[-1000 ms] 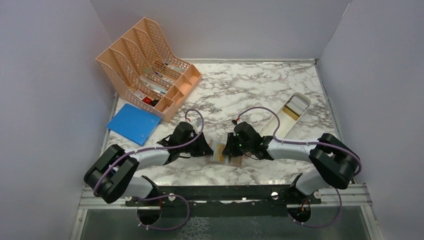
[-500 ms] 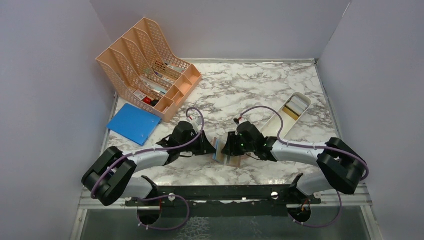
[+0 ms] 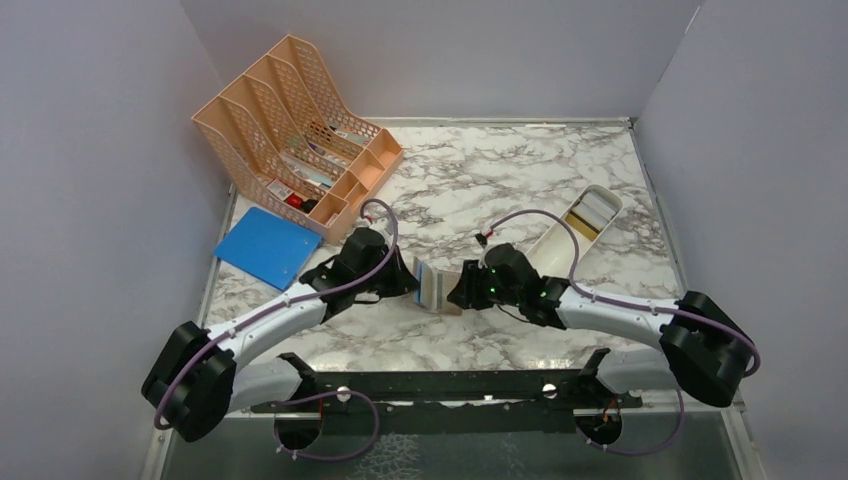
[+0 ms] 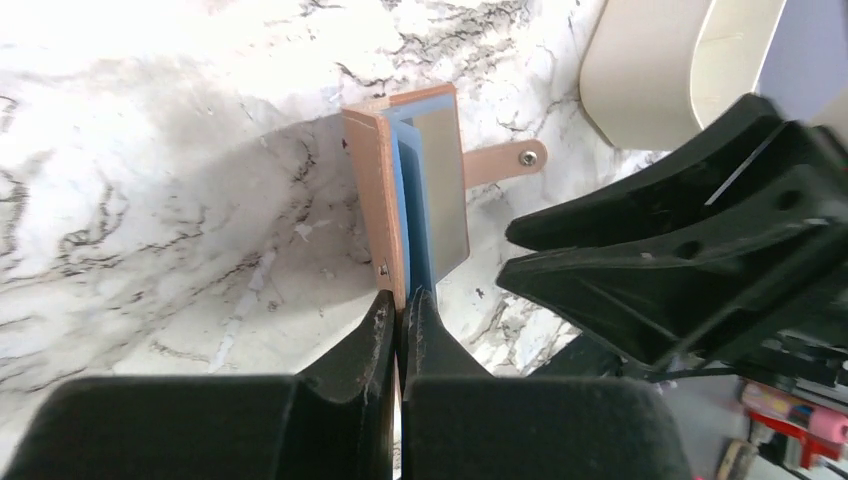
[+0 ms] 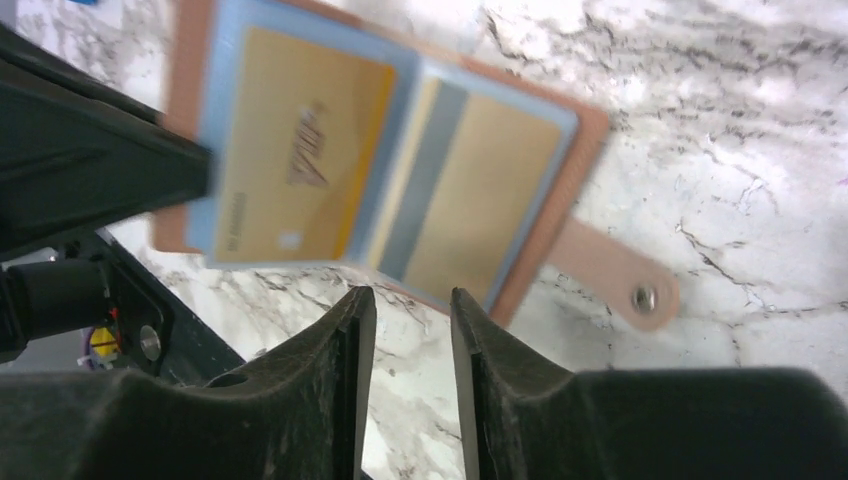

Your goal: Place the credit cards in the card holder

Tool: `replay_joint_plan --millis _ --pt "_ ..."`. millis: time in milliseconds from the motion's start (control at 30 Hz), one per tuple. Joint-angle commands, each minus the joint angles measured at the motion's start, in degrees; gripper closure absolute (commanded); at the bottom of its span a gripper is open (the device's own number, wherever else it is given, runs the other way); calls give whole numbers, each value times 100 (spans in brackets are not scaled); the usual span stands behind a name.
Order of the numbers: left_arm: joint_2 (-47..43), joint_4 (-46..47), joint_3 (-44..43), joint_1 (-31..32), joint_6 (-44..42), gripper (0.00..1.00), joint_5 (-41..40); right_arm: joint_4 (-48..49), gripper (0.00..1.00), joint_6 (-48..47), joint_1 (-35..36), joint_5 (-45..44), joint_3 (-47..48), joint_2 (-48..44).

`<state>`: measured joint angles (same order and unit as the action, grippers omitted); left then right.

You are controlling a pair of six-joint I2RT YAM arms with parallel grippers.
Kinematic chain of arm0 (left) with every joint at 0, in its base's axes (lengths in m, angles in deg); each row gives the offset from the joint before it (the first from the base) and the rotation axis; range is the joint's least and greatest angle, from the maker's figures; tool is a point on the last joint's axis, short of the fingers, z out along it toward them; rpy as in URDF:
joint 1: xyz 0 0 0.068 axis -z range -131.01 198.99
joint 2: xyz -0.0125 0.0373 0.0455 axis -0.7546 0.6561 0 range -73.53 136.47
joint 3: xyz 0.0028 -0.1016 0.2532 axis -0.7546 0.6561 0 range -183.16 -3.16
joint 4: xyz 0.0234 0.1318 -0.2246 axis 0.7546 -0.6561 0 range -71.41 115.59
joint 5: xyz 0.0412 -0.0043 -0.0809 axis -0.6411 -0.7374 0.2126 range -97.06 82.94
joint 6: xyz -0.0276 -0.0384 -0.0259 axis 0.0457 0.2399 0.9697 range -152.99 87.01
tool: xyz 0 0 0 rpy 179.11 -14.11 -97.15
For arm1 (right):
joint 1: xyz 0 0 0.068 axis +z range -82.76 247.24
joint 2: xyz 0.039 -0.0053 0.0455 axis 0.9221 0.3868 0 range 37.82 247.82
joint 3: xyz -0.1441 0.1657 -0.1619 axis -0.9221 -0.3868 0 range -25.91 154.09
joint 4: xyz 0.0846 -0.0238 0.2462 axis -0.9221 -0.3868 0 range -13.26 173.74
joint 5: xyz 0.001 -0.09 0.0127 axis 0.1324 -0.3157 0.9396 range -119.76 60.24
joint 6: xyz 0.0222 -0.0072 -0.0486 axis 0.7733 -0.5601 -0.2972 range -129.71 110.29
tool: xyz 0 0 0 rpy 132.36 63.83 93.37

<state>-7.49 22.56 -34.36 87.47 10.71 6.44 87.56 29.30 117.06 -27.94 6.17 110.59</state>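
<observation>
The pinkish-tan card holder (image 3: 437, 288) is raised off the marble between the two arms, partly folded, its blue lining showing. My left gripper (image 4: 400, 305) is shut on the edge of its left flap (image 4: 378, 190). The right wrist view shows two gold credit cards (image 5: 290, 170) (image 5: 480, 200) sitting in its slots, and the snap tab (image 5: 620, 282) hangs to the right. My right gripper (image 5: 410, 300) is open just below the holder's near edge, with only marble between its fingers. More cards (image 3: 592, 210) lie in the white tray.
A white oblong tray (image 3: 560, 250) lies behind the right arm. A peach mesh file organiser (image 3: 290, 130) stands at the back left with a blue folder (image 3: 268, 246) in front of it. Grey walls close in both sides.
My left gripper closed on the holder's left flap and lifted it, tilting the holder up from flat. The right gripper widened slightly and rose, off the holder.
</observation>
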Motion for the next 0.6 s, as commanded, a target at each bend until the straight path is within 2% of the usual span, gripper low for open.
replay_joint_plan --millis 0,233,333,433,567 --pt "-83 -1046 -486 90 -384 100 -707 479 64 48 36 104 -134 504" --pt "490 -956 -657 302 -382 100 -585 893 69 193 36 181 -53 1303" --pt "798 -659 -685 318 -342 100 -252 1011 69 299 36 254 -80 1483" --pt "884 18 -481 318 -129 100 225 1013 69 370 38 202 -170 1451" --pt "1002 -16 -486 302 -205 100 237 554 68 286 36 -94 -157 1063"
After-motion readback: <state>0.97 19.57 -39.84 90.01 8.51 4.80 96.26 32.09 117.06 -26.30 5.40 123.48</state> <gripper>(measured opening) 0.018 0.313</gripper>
